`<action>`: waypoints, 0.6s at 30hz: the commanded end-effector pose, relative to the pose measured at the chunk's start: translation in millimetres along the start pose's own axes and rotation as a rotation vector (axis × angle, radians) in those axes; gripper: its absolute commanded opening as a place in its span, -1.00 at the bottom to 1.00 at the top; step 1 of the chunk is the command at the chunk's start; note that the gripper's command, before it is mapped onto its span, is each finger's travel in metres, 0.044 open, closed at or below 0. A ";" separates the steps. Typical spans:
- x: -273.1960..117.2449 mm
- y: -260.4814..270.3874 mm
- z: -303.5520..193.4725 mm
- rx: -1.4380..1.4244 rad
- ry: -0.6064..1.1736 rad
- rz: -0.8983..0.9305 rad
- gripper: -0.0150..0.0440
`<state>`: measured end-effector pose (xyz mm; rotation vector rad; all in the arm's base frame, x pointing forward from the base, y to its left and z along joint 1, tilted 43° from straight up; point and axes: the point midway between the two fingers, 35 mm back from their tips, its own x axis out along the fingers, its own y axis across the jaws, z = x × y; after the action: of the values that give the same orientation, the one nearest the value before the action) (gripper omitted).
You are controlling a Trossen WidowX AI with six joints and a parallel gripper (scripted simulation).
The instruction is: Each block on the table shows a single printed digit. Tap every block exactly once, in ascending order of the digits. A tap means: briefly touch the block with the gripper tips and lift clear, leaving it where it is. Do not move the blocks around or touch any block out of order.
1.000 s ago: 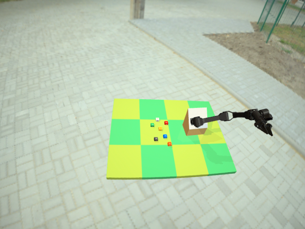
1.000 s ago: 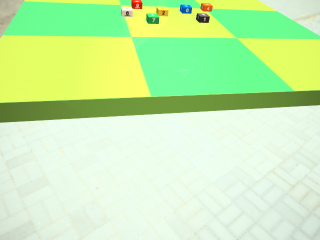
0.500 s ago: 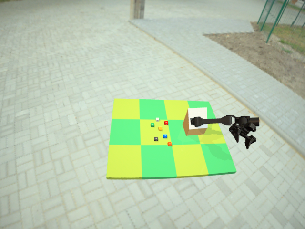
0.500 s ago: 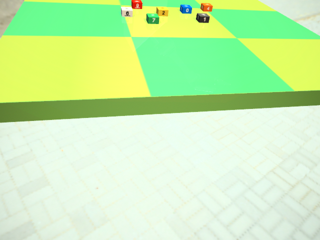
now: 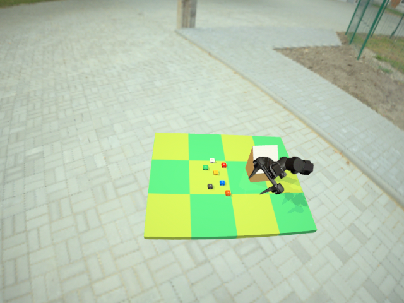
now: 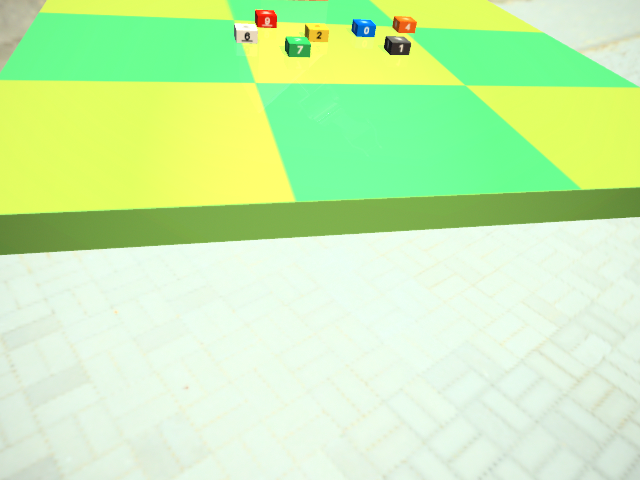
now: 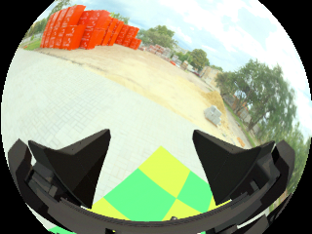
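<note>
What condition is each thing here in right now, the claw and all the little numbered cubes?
gripper: open, holding nothing, off to the side of the blocks
blue 0 block: flat on table, untouched
black 1 block: flat, free
yellow 2 block: flat, free
orange 4 block: flat, free
white 6 block: flat, free
green 7 block: flat, free
red block: flat, digit unclear

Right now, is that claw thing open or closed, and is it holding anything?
Open and empty. In the wrist view the gripper has its two dark fingers standing far apart, with only paving and checkered table between them.
</note>
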<state>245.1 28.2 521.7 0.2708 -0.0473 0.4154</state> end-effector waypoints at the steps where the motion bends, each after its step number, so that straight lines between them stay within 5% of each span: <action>1: 27.1 -58.4 -38.2 0.021 0.123 -0.106 0.86; 9: 49.2 -177.5 -139.6 0.086 0.415 -0.283 0.86; 18: 13.0 -278.4 -280.1 0.224 0.776 -0.386 0.86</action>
<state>374.9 -119.5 234.8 0.2905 0.6814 0.1298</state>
